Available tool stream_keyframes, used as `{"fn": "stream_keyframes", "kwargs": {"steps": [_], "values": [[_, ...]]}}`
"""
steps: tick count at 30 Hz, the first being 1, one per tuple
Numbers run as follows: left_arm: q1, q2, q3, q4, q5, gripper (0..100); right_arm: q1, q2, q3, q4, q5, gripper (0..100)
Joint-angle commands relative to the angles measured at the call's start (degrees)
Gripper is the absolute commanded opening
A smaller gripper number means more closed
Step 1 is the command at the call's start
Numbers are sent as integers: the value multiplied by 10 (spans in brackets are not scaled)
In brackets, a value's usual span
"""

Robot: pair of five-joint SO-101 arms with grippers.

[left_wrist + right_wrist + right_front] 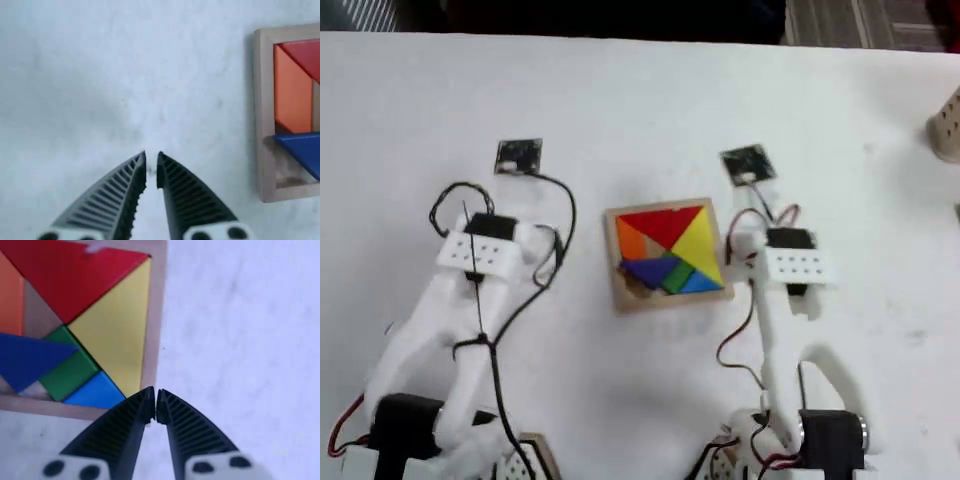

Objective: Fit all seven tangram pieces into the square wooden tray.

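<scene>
Between the two arms: wooden tray (611, 256) on the white table (650, 110), coloured pieces (666, 226) inside.
Left gripper (151, 164): pressed together, empty, beside the tray.
Right gripper (155, 403): pressed together at the tray's corner.

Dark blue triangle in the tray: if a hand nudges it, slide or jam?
Probably stiff: the dark blue triangle looks a flat, crisp-edged block. Likely slides a little, since bare wood shows beside it. May jam against the green piece or tray rim; unlikely to roll.

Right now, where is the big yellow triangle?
The yellow triangle lies inside the wooden tray, against its right-hand wall in the high view, touching the red triangle, near the right claw.
</scene>
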Motion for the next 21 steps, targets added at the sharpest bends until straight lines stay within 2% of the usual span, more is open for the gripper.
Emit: {"fn": "stream_keyframes", "kwargs": {"steps": [1,5,9,16,21], "values": [[-27,-21,-4,-47,3,22,-52,-21,-25,-36,5,18],[-80,-21,23,-120,3,23,-94,-16,-26,-87,5,18],[-91,-24,61,-201,3,23,-115,-15,-25,-137,5,18],[-83,-24,62,-204,3,23,-128,80,-39,-183,6,18],[-83,-24,62,-205,2,23,-127,172,-98,-163,11,18]]}}
